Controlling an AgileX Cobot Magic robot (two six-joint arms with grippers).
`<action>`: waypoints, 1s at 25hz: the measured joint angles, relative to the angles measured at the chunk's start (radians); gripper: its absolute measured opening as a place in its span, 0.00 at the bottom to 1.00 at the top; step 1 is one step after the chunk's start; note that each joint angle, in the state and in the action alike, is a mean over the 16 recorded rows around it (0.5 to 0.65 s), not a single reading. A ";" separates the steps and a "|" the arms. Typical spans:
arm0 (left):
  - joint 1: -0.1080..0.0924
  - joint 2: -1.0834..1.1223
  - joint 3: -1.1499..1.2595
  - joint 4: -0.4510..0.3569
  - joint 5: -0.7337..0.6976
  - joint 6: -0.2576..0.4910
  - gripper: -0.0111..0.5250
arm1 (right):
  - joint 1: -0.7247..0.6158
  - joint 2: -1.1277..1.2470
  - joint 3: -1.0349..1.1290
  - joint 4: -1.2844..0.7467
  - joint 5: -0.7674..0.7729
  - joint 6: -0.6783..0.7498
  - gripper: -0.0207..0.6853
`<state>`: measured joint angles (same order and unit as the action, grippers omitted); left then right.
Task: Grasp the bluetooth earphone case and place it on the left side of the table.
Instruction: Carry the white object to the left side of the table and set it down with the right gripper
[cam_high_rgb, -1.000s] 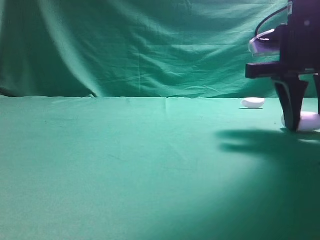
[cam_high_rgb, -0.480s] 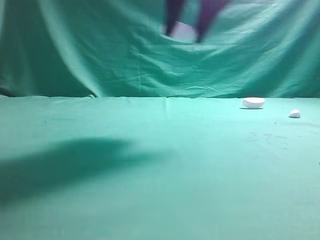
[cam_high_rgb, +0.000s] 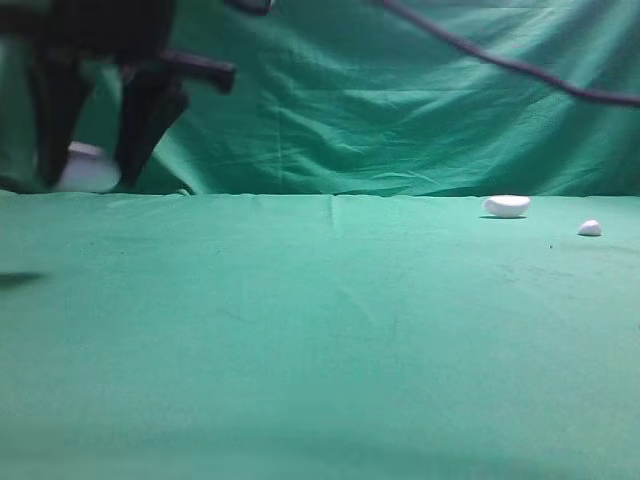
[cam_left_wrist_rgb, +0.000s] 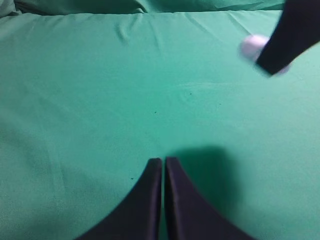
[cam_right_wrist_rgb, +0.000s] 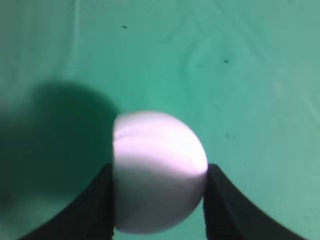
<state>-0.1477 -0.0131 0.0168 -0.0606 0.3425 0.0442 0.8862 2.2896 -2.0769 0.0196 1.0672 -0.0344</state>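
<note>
- Exterior high view: we see the right gripper (cam_high_rgb: 90, 170) reached across to the far left of the scene, its two dark fingers (cam_high_rgb: 145, 125) pointing down with the bluetooth earphone case (cam_high_rgb: 88, 168) pinched between their tips.
- The case hangs above the tabletop (cam_high_rgb: 330, 330), not touching the green cloth; we judge it is carried high so it clears the cloth on the way to the drop spot.
- Well off to the right of those fingers sit a smaller white oval (cam_high_rgb: 506, 206) and a tiny white nub (cam_high_rgb: 589, 228), both far from the carrying path.
- Below and around the fingers the cloth is open; the picture's left edge is close, so we'd say there's little room to go further left.
- Left wrist view: the left gripper (cam_left_wrist_rgb: 163, 167) has its fingers pressed together, holding nothing, above bare cloth.
- Up and to the right of them, a blurred dark finger of the right gripper crosses the white case (cam_left_wrist_rgb: 252, 46); the two arms stand apart.
- Right wrist view: we're looking straight down on the case (cam_right_wrist_rgb: 159, 170), wedged between the two fingers (cam_right_wrist_rgb: 95, 207), one on each flank, at a middling spread.
- Its shadow lies left of the fingers on the cloth, so we judge there's height left to descend before release.
</note>
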 joint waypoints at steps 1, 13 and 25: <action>0.000 0.000 0.000 0.000 0.000 0.000 0.02 | 0.009 0.026 -0.020 -0.004 -0.005 -0.001 0.50; 0.000 0.000 0.000 0.000 0.000 0.000 0.02 | 0.035 0.114 -0.109 -0.020 -0.008 0.024 0.65; 0.000 0.000 0.000 0.000 0.000 0.000 0.02 | 0.028 -0.117 -0.105 -0.068 0.155 0.113 0.17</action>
<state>-0.1477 -0.0131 0.0168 -0.0606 0.3425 0.0442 0.9145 2.1731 -2.1822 -0.0487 1.2220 0.0784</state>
